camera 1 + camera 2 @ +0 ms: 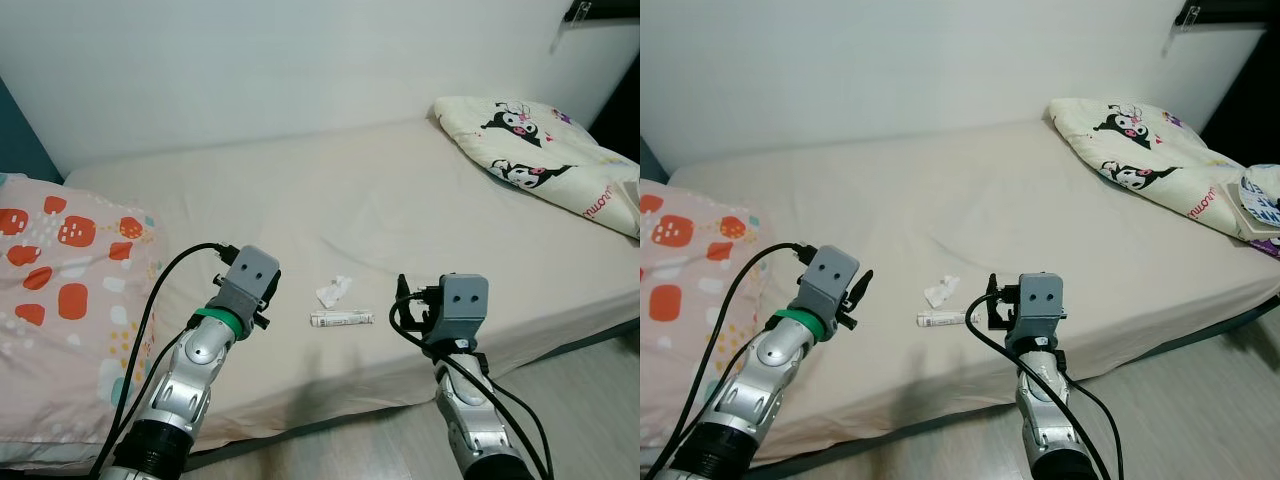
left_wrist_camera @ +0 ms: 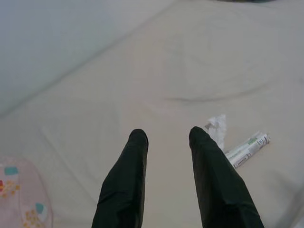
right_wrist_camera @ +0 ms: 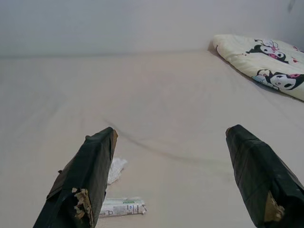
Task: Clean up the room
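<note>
With both the left tool (image 1: 268, 300) and right tool (image 1: 408, 302) spread and holding nothing above the bed (image 1: 400, 190), pinching the flat wrapper tube (image 1: 341, 319) or crumpled tissue (image 1: 333, 291) may snag the sheet instead.

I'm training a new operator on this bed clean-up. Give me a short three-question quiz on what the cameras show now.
1. True or false: the crumpled tissue lies on the floor.
2. Which gripper's jaws are spread wider: the left gripper or the right gripper?
3. Multiple choice: the small printed tube lies
A) on the cartoon-print blanket
B) on the bed sheet, between the two grippers
C) on the strawberry-print bedding

Key: 1. False, it lies on the bed sheet, beside the tube. 2. The right gripper. 3. B.
</note>
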Controlling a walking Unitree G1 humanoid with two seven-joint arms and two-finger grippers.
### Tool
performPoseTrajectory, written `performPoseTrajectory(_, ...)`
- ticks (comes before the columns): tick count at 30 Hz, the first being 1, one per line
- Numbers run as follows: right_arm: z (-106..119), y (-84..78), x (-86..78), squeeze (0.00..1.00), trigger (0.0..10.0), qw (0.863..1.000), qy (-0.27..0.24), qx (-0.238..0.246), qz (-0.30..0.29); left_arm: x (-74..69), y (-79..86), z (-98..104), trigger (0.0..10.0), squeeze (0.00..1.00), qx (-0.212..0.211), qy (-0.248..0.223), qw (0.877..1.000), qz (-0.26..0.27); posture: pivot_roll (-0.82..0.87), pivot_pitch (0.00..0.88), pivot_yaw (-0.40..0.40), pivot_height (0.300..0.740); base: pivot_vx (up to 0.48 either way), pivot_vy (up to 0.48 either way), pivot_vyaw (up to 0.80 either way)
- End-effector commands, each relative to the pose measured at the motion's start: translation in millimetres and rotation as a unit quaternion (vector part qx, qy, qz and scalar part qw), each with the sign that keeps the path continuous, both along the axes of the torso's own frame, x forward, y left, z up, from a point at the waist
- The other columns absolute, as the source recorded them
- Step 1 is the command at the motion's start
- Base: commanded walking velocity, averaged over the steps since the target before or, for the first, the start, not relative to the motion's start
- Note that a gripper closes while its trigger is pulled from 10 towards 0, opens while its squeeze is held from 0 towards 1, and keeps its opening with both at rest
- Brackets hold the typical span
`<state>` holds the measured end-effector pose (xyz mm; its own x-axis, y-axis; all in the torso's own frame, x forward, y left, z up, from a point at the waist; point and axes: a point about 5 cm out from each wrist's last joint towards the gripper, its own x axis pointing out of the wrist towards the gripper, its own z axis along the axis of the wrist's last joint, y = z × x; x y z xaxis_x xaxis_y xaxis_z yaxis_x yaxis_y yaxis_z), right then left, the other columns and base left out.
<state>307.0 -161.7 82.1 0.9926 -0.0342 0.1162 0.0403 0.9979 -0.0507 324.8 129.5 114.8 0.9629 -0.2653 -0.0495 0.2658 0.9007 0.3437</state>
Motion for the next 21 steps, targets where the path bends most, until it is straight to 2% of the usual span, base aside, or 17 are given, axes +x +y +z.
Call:
performPoseTrajectory(1,-6.5,-0.2,-3.4,0.0,10.0,1.0,0.01,0.002,-0.002,-0.5,0.1,-1.0,10.0,0.0,-0.005,0.0,1.0,0.001,0.06,0.034,0.049,0.74,0.469,0.0,0.0)
performPoseTrajectory(21,-6.9,-0.7,-3.9,0.0,10.0,1.0,0.01,0.001,-0.003,0.1,0.9,-1.3,10.0,0.0,-0.004,0.002,1.0,0.004,0.06,0.036,0.049,0.74,0.469,0.0,0.0)
